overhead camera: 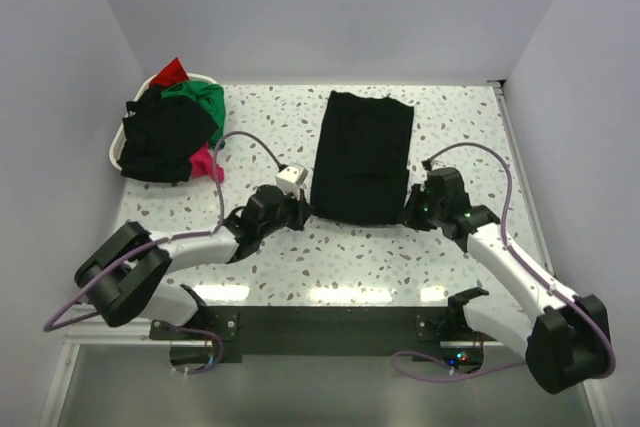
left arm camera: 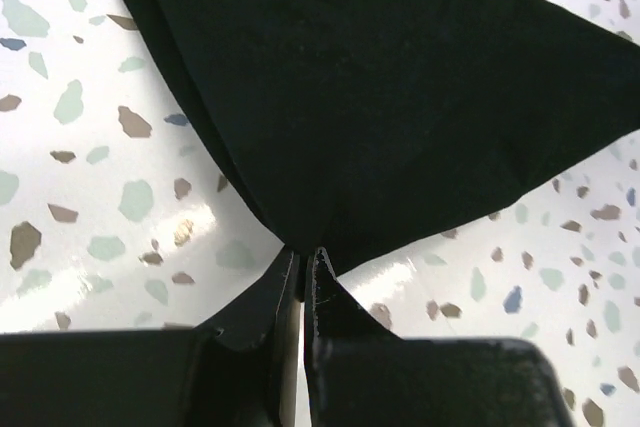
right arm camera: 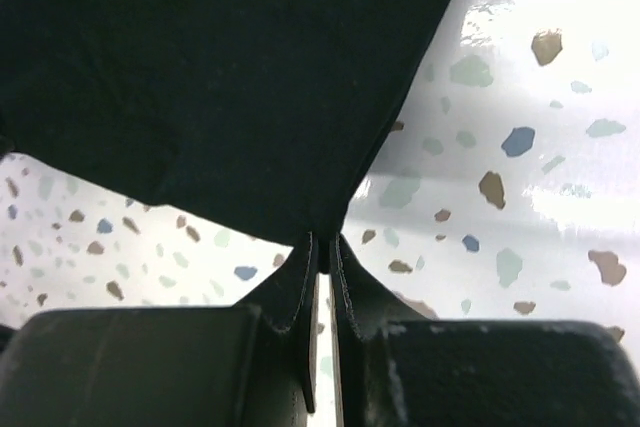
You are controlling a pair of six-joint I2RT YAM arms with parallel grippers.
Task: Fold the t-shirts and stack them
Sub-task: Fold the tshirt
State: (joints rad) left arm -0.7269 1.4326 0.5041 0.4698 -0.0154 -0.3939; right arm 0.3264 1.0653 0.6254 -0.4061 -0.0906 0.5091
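A white counter point(overhead camera: 460, 137) speckled like terrazzo is seen from above, with two robot arms reaching in from its near edge. A black shirt point(overhead camera: 362, 157), folded into a long narrow rectangle, lies in the middle of the counter, its length running from near to far.

The left end effector point(overhead camera: 302, 207) is at the shirt's near left corner and is clenched on it. Its wrist view shows the cloth pinched between the closed fingertips and drawn to a point. The right end effector point(overhead camera: 412, 209) is at the near right corner, clenched on the cloth in the same way.

At the far left, a white basket point(overhead camera: 112, 152) holds a pile of shirts point(overhead camera: 160, 137). A black one lies on top, with green and red at the far side and pink showing at the near right. The pile is well apart from the folded shirt.
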